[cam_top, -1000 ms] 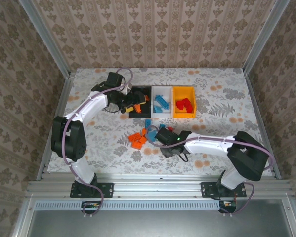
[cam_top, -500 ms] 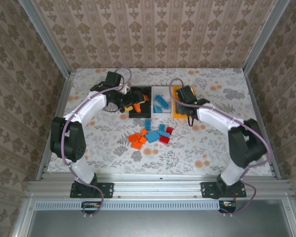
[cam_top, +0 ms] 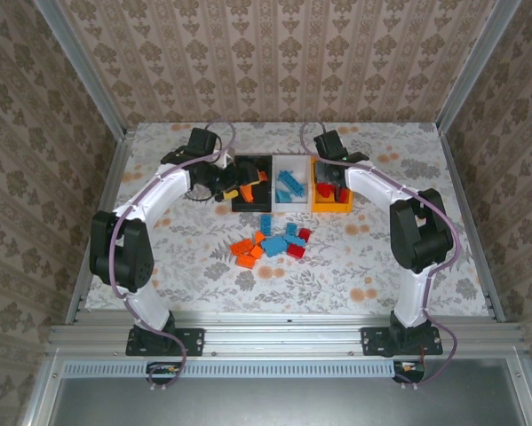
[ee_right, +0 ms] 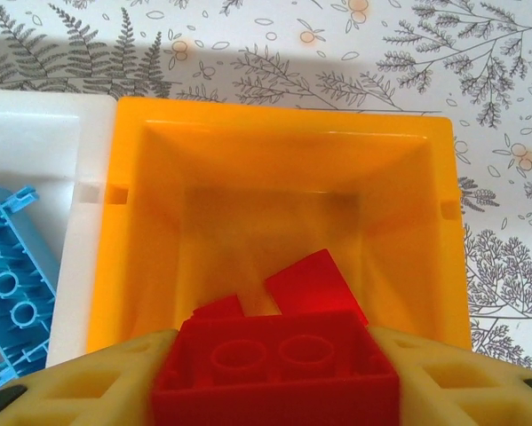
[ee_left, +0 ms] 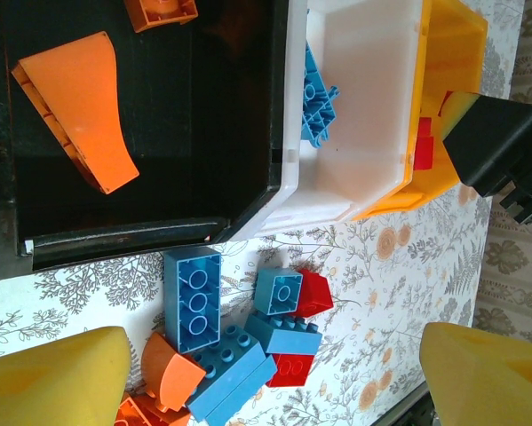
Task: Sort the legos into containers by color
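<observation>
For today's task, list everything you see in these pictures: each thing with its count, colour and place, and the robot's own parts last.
black bin: one, black, left end of the row at the table's far middle
white bin: one, white, middle of the row
yellow-orange bin: one, yellow-orange, right end of the row
orange bricks: at least two, orange, in the black bin
blue bricks: at least two, blue, in the white bin
red bricks: at least two, red, in the yellow-orange bin
loose bricks: about ten, orange, blue and red, piled in front of the bins
held red brick: one, red, above the yellow-orange bin
table: one, floral pattern
left gripper: one, yellow fingers, open, by the black bin
right gripper: one, shut on the held red brick
</observation>
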Robot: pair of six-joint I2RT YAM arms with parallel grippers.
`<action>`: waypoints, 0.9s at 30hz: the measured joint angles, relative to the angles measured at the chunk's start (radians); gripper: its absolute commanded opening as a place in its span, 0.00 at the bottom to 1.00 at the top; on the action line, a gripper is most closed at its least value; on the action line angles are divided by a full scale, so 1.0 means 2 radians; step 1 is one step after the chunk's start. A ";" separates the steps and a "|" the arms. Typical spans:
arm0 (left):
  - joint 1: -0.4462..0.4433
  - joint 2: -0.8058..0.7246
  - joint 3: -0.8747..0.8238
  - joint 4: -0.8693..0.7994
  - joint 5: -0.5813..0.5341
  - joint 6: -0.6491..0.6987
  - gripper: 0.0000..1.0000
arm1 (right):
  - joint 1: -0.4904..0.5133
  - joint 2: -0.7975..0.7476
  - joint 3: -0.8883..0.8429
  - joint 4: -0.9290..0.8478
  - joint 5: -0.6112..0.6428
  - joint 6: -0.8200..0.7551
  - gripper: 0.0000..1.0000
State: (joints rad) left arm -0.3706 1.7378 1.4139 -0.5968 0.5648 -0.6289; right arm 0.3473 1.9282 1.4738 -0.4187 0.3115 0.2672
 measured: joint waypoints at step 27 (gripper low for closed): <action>0.066 -0.015 0.000 0.000 -0.004 0.000 0.87 | 0.266 -0.167 -0.178 0.041 0.039 0.088 0.71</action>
State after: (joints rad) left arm -0.2382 1.7077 1.4139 -0.5976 0.5575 -0.6296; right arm 0.8783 1.5948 1.1187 -0.3363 0.3893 0.4438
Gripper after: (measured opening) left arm 0.865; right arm 0.688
